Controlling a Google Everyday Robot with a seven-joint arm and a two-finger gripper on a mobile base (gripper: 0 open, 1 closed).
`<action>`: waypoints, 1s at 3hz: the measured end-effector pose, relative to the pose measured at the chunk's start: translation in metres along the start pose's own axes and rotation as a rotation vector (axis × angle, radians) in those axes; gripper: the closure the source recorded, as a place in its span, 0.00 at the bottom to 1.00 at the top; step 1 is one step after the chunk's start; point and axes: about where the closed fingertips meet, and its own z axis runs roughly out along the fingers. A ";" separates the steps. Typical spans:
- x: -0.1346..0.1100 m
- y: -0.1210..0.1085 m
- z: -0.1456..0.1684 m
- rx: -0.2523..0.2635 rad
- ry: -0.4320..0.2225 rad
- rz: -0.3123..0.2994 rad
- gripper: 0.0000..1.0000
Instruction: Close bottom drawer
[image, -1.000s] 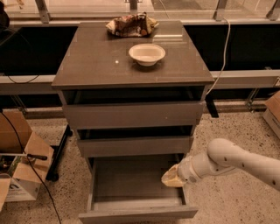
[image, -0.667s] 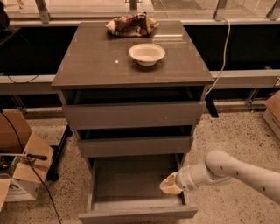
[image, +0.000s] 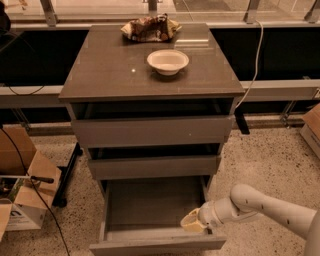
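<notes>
The cream-coloured gripper sits at 5 o'clock, low against the inner front right corner of the bottom drawer; it is closed. That drawer is pulled far out at 6 o'clock. The white arm reaches in from 4 o'clock. Above, the middle drawer and top drawer stand slightly ajar. A bowl rests on the cabinet top at 12 o'clock.

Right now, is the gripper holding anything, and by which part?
No, nothing. The gripper sits at the right end of the open bottom drawer, just behind its front panel; no loose object shows in it.
</notes>
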 end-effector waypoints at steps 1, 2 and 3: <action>0.007 -0.003 0.010 0.003 0.067 0.005 1.00; 0.052 -0.016 0.023 0.042 0.155 0.056 1.00; 0.128 -0.033 0.039 0.069 0.212 0.168 1.00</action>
